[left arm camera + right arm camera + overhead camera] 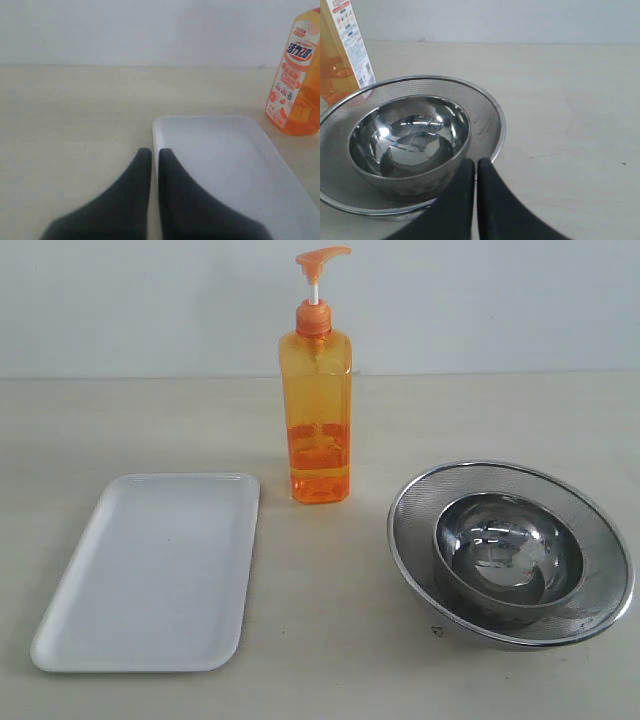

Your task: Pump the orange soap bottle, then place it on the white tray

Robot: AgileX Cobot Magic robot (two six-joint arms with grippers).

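The orange soap bottle (pixel 321 420) stands upright at the middle back of the table, pump head raised on its white stem. Its labelled side shows in the left wrist view (pixel 296 75) and the right wrist view (pixel 342 50). The white tray (pixel 155 570) lies empty at the front left, apart from the bottle. My left gripper (pixel 155 152) is shut with nothing in it, over the tray's (pixel 225 160) near edge. My right gripper (pixel 476 164) is shut and empty beside the steel bowls. Neither gripper shows in the exterior view.
A small steel bowl (pixel 508 552) sits inside a wide mesh steel bowl (pixel 600 530) at the front right, also seen in the right wrist view as bowl (pixel 410 137) in mesh rim (pixel 490 107). A pale wall backs the table.
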